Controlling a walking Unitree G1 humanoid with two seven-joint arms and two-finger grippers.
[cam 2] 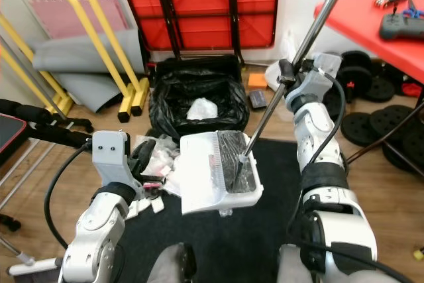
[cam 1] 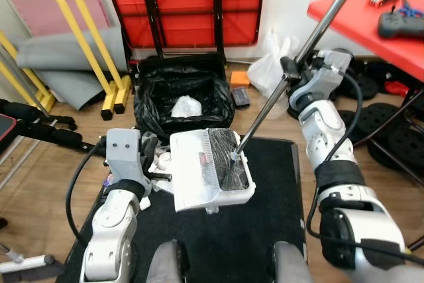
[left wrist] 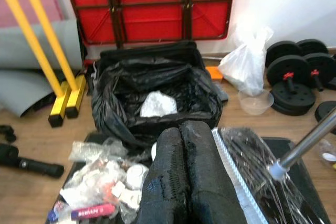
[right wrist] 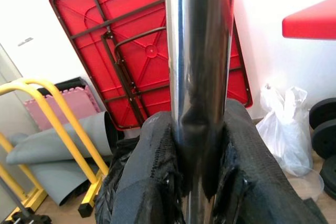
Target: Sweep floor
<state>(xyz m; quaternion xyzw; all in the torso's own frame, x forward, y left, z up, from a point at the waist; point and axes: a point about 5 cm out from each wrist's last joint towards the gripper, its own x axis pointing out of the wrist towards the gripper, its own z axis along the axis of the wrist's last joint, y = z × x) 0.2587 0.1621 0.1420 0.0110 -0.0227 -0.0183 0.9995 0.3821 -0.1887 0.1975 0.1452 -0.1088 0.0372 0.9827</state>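
Black mat (cam 1: 265, 230) edge beside white dustpan (cam 1: 205, 173).

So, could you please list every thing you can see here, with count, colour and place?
White plastic dustpan: one, on the black floor mat.
Silver metal broom pole: one, slanting into the dustpan.
Bin with black bag: one, behind the dustpan.
Litter pile: one, mostly white, left of the dustpan.
Red folded table: one, against the wall.
Yellow metal frame: one, far left.
Black weight plates: several, right floor.
Left pincer: shut, beside the dustpan.
Right pincer: clamped on the pole.
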